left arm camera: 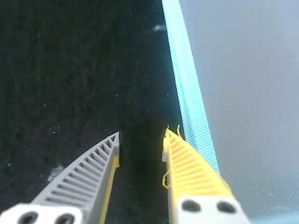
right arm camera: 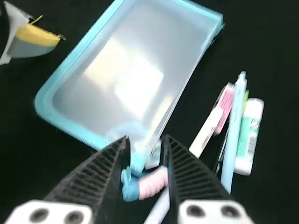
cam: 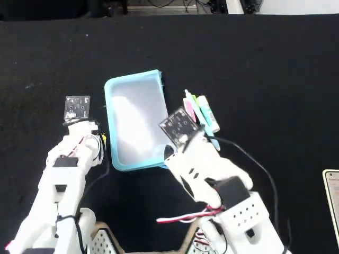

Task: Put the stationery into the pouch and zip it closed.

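Gripping a short pink-and-blue marker (right arm camera: 150, 181) between the narrow, closed-down fingers of the right tool (right arm camera: 145, 140), right at one corner of the flat translucent pouch with light-blue fabric trim (right arm camera: 126, 74). Found the pouch lying flat on the black bench (cam: 265, 63), between the two arms. Recorded the left tool (left arm camera: 141, 137) narrowly parted and holding nothing, with its tips just beside the pouch's blue edge. Logged loose stationery side by side near the pouch's other long side: pink-and-white marker (right arm camera: 214, 120), pale blue pen (right arm camera: 232, 135), white tube with green label (right arm camera: 248, 133). Judged all of it light, rigid, smooth-barrelled and apt to roll or slip; best pinched across mid-barrel. Judged the pouch thin, limp and slick; best held by the trim near the zip end while loading. Cannot tell whether the mouth is open. Could not read the tube label; no other writing legible.
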Robot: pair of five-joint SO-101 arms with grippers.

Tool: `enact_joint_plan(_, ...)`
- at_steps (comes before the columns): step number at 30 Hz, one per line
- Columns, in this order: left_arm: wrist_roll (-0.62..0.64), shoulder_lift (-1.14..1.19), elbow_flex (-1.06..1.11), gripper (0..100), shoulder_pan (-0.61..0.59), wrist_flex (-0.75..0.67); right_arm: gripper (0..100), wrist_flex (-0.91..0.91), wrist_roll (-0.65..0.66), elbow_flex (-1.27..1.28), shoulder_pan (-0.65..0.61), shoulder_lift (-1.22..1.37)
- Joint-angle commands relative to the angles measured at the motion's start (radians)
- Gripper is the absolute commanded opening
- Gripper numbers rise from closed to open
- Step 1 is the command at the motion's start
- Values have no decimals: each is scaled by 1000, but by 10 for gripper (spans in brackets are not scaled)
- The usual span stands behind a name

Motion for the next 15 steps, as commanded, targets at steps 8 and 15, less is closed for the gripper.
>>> enact_joint_plan(8, 8, 49, -82, 156, 12, -21, 110, 57, -2, -90, -2, 208)
enact_joint_plan(15, 8, 49, -81, 156, 12, -26, 113, 241, 190, -120, -6, 151)
